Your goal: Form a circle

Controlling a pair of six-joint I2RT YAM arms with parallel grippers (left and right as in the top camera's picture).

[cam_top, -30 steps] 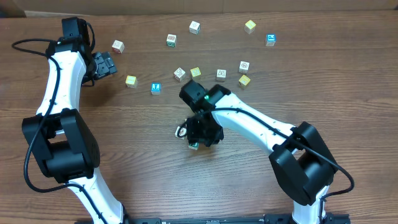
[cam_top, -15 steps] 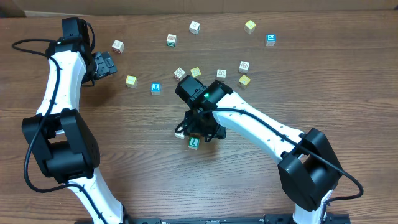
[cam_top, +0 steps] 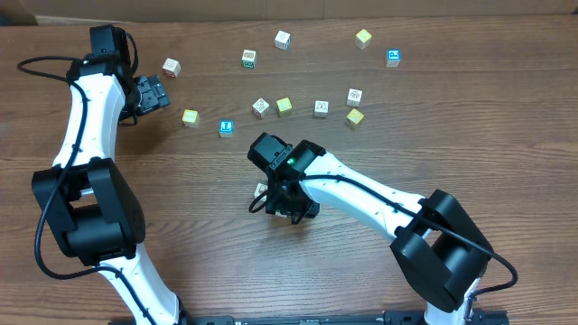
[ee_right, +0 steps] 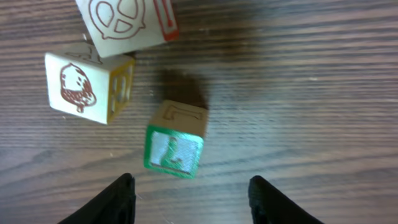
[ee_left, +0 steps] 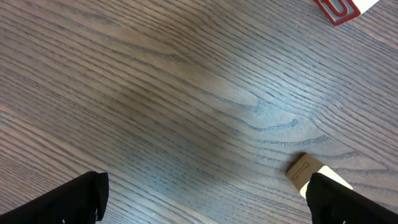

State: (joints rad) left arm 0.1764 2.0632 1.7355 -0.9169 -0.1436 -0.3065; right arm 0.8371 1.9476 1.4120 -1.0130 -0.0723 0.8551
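Both pairs of jaws stand open and empty: the left gripper point(ee_left: 205, 194) spread wide, the right gripper point(ee_right: 191, 194) parted with only bare wood between its fingertips.

From overhead, the left gripper sits at the far left of the table point(cam_top: 506, 181), near a whitish cube point(cam_top: 171, 66). The right arm point(cam_top: 361, 185) reaches toward the table's middle, and its wrist covers most of the cube group point(cam_top: 261, 190); only one pale cube peeks out at the wrist's left edge. Well apart, toward the far edge, loose cubes lie scattered: yellow cubes point(cam_top: 284, 106), blue-faced cubes point(cam_top: 226, 127) and more whitish ones point(cam_top: 321, 108).

The left wrist view shows wood grain between the two dark fingertips point(ee_left: 62, 202). A tan cube point(ee_left: 308, 171) lies just beside the right-hand fingertip, and a red-and-white object point(ee_left: 339, 7) is cut off at the top corner.

In the right wrist view, the green-faced cube point(ee_right: 175, 146) sits just beyond the gap between the fingers, touching neither. Up and to its left stands a whitish cube with a brown acorn-like print point(ee_right: 87, 87), near it but apart. A pretzel-marked cube point(ee_right: 127, 22) lies right against that one's far side. Nothing blocks the way to the green-faced cube.
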